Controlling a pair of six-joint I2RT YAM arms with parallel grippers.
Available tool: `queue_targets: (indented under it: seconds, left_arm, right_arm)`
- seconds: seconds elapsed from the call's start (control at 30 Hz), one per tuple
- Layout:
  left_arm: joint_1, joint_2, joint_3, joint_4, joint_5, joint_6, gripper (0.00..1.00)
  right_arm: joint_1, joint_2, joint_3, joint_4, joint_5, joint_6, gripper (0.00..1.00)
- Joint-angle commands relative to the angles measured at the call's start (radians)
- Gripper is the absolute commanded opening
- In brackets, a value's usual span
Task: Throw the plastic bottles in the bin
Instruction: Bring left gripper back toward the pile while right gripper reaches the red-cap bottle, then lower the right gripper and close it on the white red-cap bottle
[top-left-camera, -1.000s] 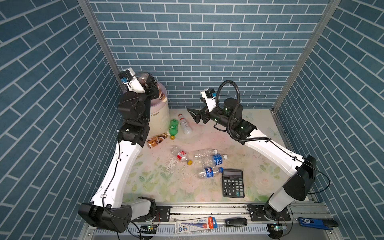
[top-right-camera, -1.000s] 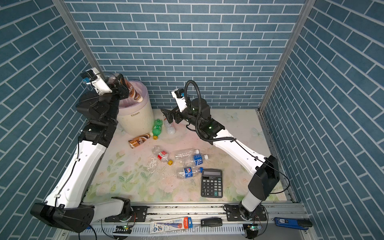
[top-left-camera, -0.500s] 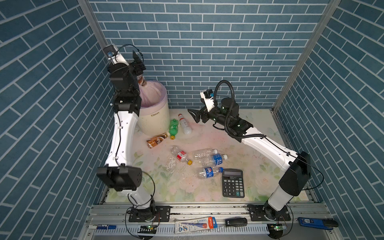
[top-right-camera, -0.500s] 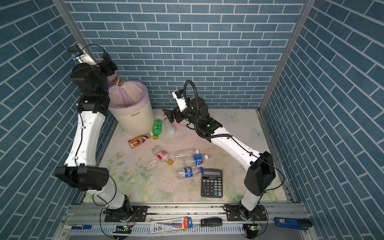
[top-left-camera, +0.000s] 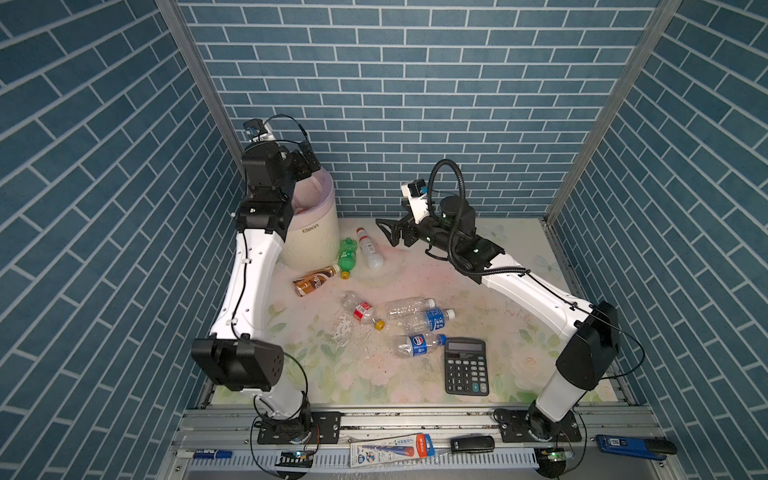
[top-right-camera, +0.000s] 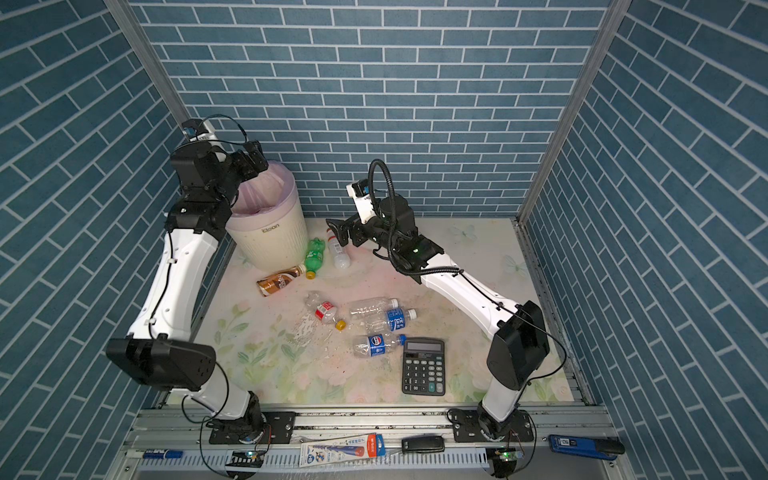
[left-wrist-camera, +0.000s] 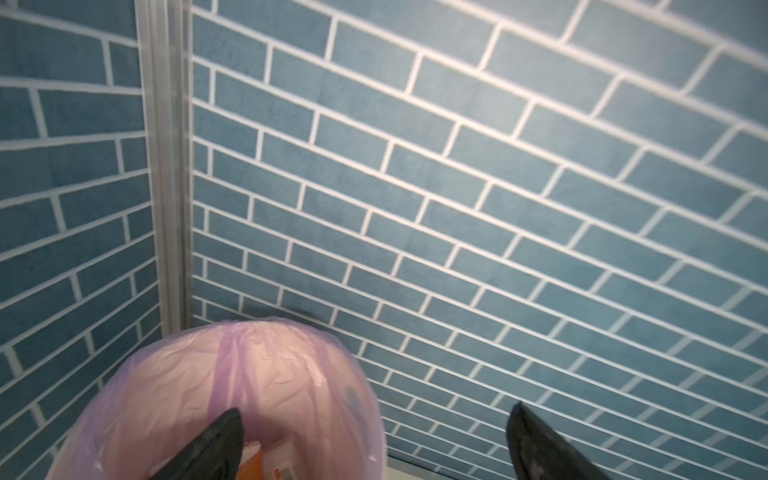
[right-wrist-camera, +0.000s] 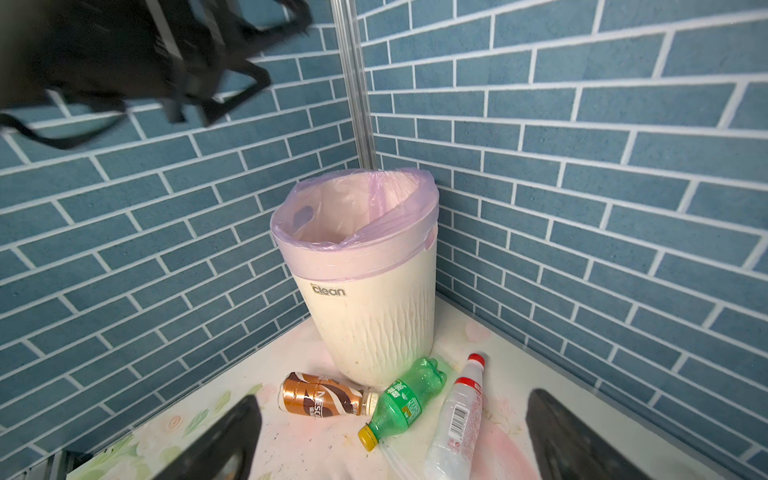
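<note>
My left hand (top-left-camera: 305, 160) hangs over the mouth of the bin (top-left-camera: 312, 235), fingers spread wide. The bin stands upright in the far left corner of the surface (top-left-camera: 511, 291), with its lilac liner (right-wrist-camera: 357, 257) folded over the rim. An orange thing (left-wrist-camera: 254, 459) lies inside; I cannot tell what it is. My right hand (top-left-camera: 388, 230) is also wide open, near the far edge, facing the bin.

Three bottles lie on their sides at the bin's foot. The brown coffee bottle (top-left-camera: 313, 281) slants, base toward the left edge and cap against the green bottle (top-left-camera: 347, 257). The green bottle's long axis runs far to near, base just beside the bin and yellow cap toward the near edge. The red-capped bottle (top-left-camera: 370, 249) lies beside it the opposite way, cap toward the far edge.

Mid-surface, the crushed red-labelled bottle (top-left-camera: 361, 311) points its yellow cap toward the near right corner. The clear bottle (top-left-camera: 409, 307) and the blue-labelled bottle (top-left-camera: 432, 320) lie side by side, caps toward the right edge. The Pepsi bottle (top-left-camera: 417, 345) lies the same way, its cap just beside the calculator (top-left-camera: 465, 365).

The surface has a pale floral cover. Blue brick-pattern walls (top-left-camera: 415, 83) close three sides, and a metal rail (top-left-camera: 415, 419) runs along the near edge.
</note>
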Motion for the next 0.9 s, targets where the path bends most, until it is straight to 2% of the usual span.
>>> queue_targets:
  seconds: [0.0, 0.1, 0.23, 0.43, 0.5, 0.7, 0.87]
  left_arm:
    - [-0.093, -0.065, -0.125, 0.043, 0.033, -0.029, 0.99]
    - [-0.16, -0.121, -0.223, 0.049, 0.053, -0.06, 0.99]
    - [-0.183, -0.178, -0.37, 0.088, 0.153, -0.215, 0.99]
    - [-0.222, -0.238, -0.568, 0.106, 0.201, -0.297, 0.99]
    - [-0.222, -0.273, -0.684, 0.179, 0.23, -0.355, 0.99]
    - [-0.221, -0.298, -0.881, 0.212, 0.281, -0.423, 0.99]
    - [-0.22, -0.305, -1.008, 0.299, 0.323, -0.528, 0.99]
  right_arm:
    - [-0.023, 0.044, 0.044, -0.034, 0.025, 0.072, 0.99]
    - [-0.034, 0.082, 0.047, -0.059, 0.052, 0.088, 0.99]
    - [-0.039, 0.15, 0.052, -0.086, 0.109, 0.093, 0.99]
    - [-0.059, 0.258, 0.056, -0.064, 0.109, 0.156, 0.99]
    - [-0.062, 0.308, 0.078, -0.065, 0.092, 0.176, 0.99]
    - [-0.063, 0.465, 0.226, -0.116, 0.062, 0.231, 0.97]
    - [-0.062, 0.633, 0.374, -0.155, 0.013, 0.291, 0.93]
